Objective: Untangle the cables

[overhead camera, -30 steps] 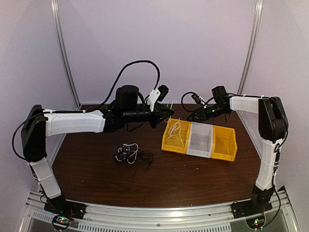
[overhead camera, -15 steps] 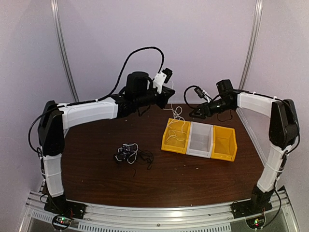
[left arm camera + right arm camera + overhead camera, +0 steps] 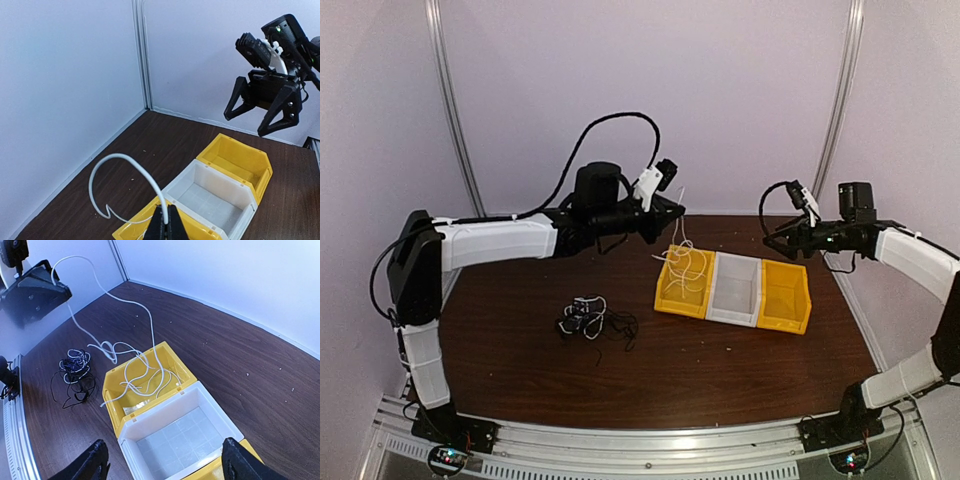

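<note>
Thin white cable (image 3: 686, 262) is pinched in left claw (image 3: 672, 210), lowered into left yellow plastic bin (image 3: 670, 292); right claw (image 3: 778, 240), spread, has withdrawn. Dark tangled clump (image 3: 590, 320) remains mid-desk (image 3: 720, 370).

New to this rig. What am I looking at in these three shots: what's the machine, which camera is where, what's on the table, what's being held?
Two robot arms are bolted at the near edge of a brown table. One shot is from overhead, behind the arms; the other two are from cameras on each wrist, looking past that arm's fingers.

On the table sit three joined bins: yellow, white, yellow. Beside them lies a tangled cable clump, black and white.

The left gripper is shut on a white cable, which trails into the nearest yellow bin. The right gripper is open, holding nothing, above the bins.
</note>
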Controlling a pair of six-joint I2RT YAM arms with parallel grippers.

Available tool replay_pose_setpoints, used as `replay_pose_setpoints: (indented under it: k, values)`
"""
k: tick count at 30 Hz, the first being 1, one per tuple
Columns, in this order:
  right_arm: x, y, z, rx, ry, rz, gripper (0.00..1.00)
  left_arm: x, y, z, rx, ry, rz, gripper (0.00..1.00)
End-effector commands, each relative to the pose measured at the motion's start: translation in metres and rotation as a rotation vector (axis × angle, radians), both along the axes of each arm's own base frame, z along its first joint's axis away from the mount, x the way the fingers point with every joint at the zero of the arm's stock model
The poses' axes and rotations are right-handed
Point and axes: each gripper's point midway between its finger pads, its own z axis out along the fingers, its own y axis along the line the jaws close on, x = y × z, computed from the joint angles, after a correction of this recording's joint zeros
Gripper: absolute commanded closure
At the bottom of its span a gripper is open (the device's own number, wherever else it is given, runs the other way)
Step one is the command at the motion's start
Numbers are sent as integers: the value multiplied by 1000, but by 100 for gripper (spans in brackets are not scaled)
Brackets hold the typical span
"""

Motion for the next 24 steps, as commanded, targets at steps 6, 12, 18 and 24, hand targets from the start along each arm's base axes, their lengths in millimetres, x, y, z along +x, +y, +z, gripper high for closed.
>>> replay_pose_setpoints:
  k: [6, 12, 18, 24]
  values:
    - [8, 0, -2, 24, -34, 22, 22, -41, 22, -5, 12, 41, -27, 100]
    - [10, 0, -12, 21, -11, 27, 22, -30, 12, -40, 81, 101, -16, 100]
    - [8, 0, -15, 19, -7, 29, 22, -4, -12, -67, 142, 133, 4, 100]
    - [7, 1, -17, 19, -5, 35, 22, 1, -30, -96, 146, 209, -34, 100]
